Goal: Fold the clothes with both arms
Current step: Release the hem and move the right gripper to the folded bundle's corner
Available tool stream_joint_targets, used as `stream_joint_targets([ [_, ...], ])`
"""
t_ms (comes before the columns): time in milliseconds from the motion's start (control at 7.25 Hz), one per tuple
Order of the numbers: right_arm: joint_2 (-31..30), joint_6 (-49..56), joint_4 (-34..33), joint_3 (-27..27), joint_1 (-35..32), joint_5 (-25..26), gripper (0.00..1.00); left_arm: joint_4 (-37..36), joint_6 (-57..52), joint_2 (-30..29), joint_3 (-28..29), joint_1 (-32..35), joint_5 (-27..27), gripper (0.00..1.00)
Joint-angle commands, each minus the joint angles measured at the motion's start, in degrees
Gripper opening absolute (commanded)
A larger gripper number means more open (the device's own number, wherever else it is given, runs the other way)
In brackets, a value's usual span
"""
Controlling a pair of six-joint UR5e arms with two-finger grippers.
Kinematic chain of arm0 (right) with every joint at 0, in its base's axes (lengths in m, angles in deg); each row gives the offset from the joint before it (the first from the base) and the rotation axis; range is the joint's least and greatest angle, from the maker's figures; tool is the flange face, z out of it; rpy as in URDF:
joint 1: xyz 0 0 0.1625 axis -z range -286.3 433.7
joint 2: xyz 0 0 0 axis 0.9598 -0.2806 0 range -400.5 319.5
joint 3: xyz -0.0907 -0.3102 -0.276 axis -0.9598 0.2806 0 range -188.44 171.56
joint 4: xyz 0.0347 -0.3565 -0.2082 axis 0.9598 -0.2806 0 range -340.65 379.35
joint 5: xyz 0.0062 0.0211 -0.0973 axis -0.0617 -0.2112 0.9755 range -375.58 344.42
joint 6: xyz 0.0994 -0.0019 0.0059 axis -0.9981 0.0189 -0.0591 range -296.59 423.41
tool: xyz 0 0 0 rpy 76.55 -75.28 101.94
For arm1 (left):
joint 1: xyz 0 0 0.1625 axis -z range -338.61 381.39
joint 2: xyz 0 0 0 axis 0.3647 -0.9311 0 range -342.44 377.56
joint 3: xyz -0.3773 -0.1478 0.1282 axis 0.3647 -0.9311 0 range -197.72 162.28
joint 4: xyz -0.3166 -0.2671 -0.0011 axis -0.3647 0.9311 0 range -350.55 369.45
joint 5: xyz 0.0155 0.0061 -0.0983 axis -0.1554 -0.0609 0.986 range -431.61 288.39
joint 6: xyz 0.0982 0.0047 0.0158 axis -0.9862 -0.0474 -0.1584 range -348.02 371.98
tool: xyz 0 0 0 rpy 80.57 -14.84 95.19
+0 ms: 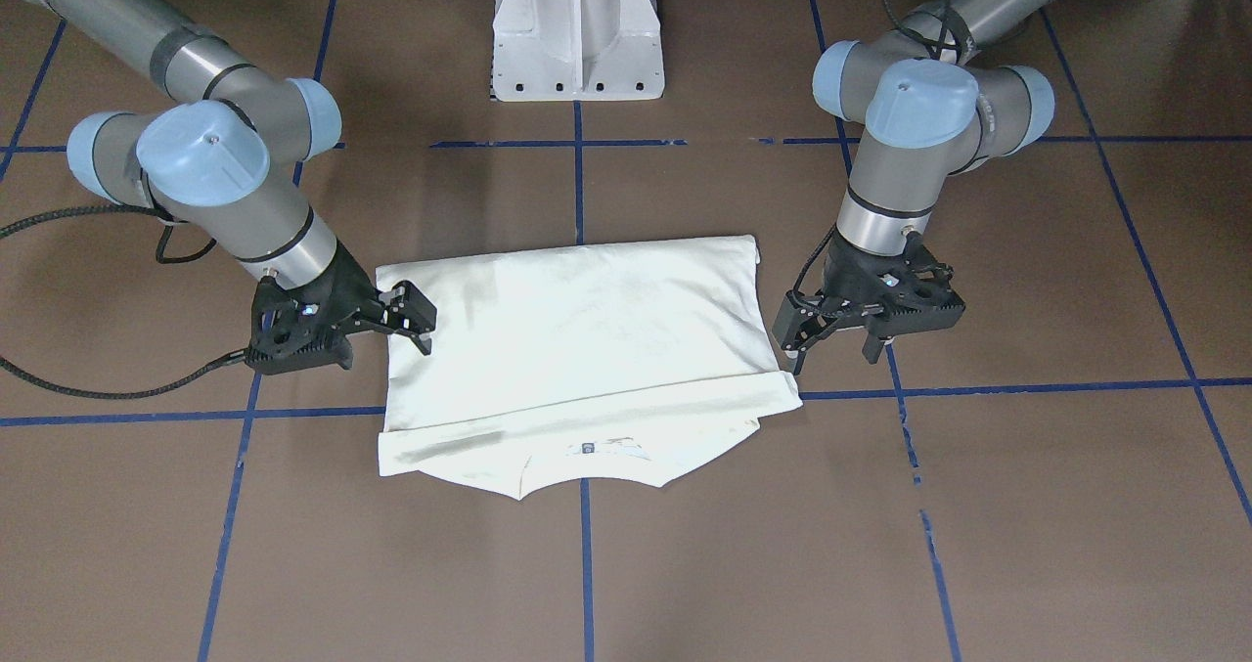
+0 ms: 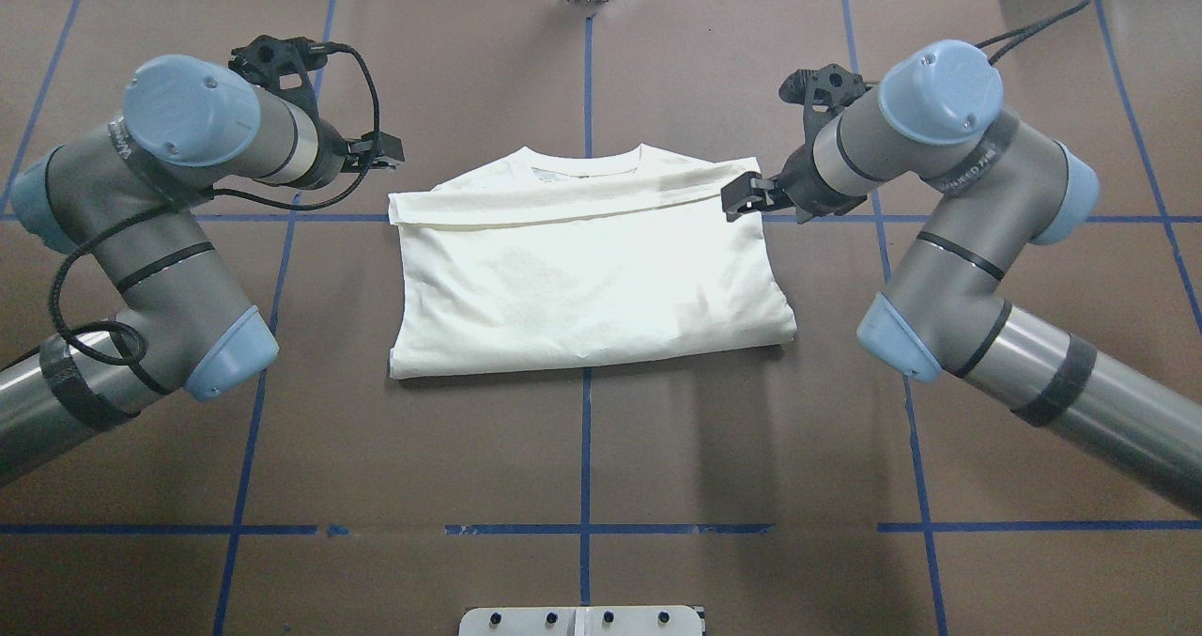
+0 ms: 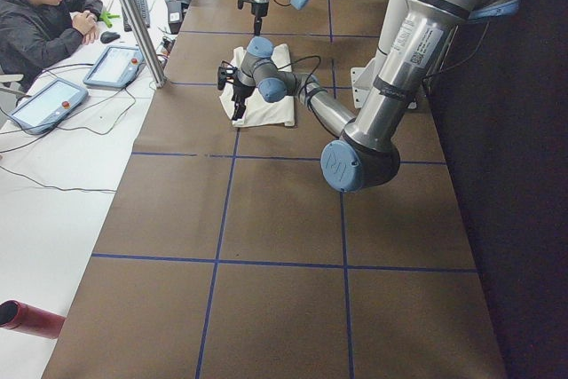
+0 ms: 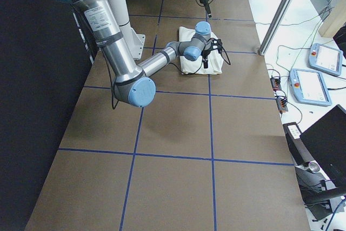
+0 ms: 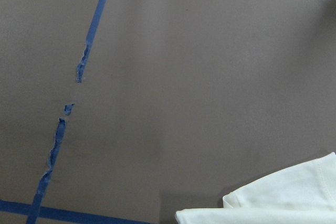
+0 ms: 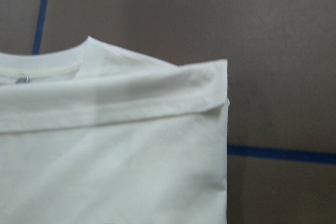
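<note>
W/ left hand (image 1: 833, 354) & right hand (image 1: 423, 325) both fingers-apart, empty, at overhead 10 & 2 o'clock corners of the T-shirt (image 2: 582, 279), pinch the corner nearest the pedestal w/ right hand only.

Loads of brown surface (image 2: 470, 448) between folded cream-white shirt (image 2: 582, 270) and white metal pedestal (image 2: 582, 620); left black claw (image 1: 831, 349) and right black claw (image 1: 423, 325) sit by its collar corners.
</note>
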Motion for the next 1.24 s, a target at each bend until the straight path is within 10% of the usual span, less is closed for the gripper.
stream_joint_targets([
  [0, -7.4, -0.5, -0.6, -5.5, 4.3, 0.8, 1.00, -0.4, -0.1, 1.4, -2.3, -0.1, 0.1, 1.00],
  [276, -7.4, -1.0, -0.6, -5.2, 6.9, 0.9, 0.97, -0.6, -0.1, 1.5, -2.9, -0.1, 0.8, 1.00],
  [551, -7.4, -1.0, -0.4, -5.3, 7.0, 0.7, 0.15, -0.5, 0.1, 1.8, -3.1, -0.1, 0.8, 1.00],
  [689, -7.4, -0.9, -0.4, -5.4, 7.0, 0.2, 0.00, -0.5, 0.2, 1.9, -3.1, -0.1, 0.9, 1.00],
  [1103, -8.8, -0.8, -0.5, -6.2, 7.6, -0.2, 0.00, -0.5, 0.5, 1.9, -4.1, -0.1, 0.9, 1.00],
])
